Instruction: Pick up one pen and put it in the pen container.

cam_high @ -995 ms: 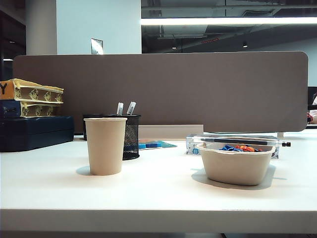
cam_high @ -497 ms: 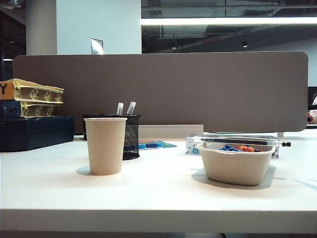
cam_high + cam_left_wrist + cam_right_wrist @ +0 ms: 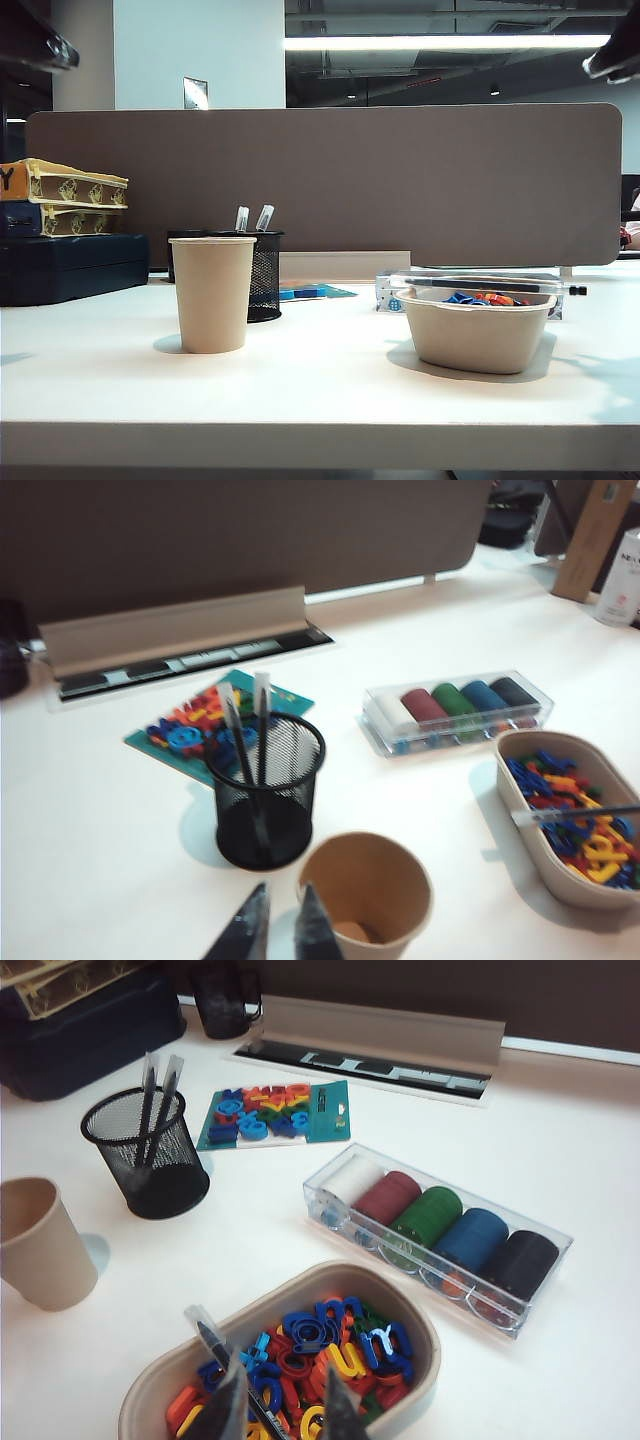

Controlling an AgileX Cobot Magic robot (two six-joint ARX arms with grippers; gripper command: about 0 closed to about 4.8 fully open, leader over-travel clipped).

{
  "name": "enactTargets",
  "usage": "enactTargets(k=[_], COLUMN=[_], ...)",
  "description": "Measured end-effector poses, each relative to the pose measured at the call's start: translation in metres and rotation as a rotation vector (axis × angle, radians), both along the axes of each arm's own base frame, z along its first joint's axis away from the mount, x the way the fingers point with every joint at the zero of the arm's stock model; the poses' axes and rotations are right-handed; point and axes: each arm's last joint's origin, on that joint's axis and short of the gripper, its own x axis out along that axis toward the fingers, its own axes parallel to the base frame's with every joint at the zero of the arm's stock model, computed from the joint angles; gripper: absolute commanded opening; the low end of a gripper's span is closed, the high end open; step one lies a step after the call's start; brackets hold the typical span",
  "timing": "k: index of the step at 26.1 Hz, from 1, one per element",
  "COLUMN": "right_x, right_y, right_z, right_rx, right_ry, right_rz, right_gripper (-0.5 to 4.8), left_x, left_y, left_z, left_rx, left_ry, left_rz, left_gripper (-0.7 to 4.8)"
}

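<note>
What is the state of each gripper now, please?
Left gripper: slightly open, empty, high up to the left of the paper cup.
Right gripper: open, empty, high up to the right of the pen on the bowl.

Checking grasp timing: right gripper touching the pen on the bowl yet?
Apart. The right gripper is hanging high up to the right of the bowl, jaws open, with the pen lying across the bowl's rim.

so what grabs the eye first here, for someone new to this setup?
The beige bowl heaped with bright plastic letters, a pen lying across it, with the right gripper open high up to the right. Then the black mesh pen container holding two pens beside the paper cup, the left gripper high up to the left of the cup, jaws narrowly apart.
</note>
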Motion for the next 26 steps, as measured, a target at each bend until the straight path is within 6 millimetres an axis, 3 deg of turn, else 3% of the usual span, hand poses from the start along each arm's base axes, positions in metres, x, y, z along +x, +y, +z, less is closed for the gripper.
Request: enactTargets(k=[11, 18, 23, 26], right_x=[0.025, 0.042, 0.043, 0.043], right_y=[0.006, 0.011, 0.014, 0.028], right_z=[-0.013, -0.034, -0.037, -0.032], right_rx=[0.024, 0.041, 0.054, 0.067], right_ry=[0.063, 0.184, 0.206, 0.237], right_rz=[0.113, 0.179, 0.206, 0.303], right_gripper=[1.09, 1.22, 1.22, 1.28], left_x=[0.017, 0.03, 0.031, 0.032], left_y=[-0.024, -0.035, -0.036, -0.037], left_z=[-0.018, -0.035, -0.03, -0.026], left_rx=[0.014, 0.034, 0.026, 0.007], left_ry=[0.09, 0.168, 0.15, 0.14], left_rz=[-0.141, -0.176, -0.191, -0.221], left_gripper=[0.58, 0.58, 0.58, 0.58])
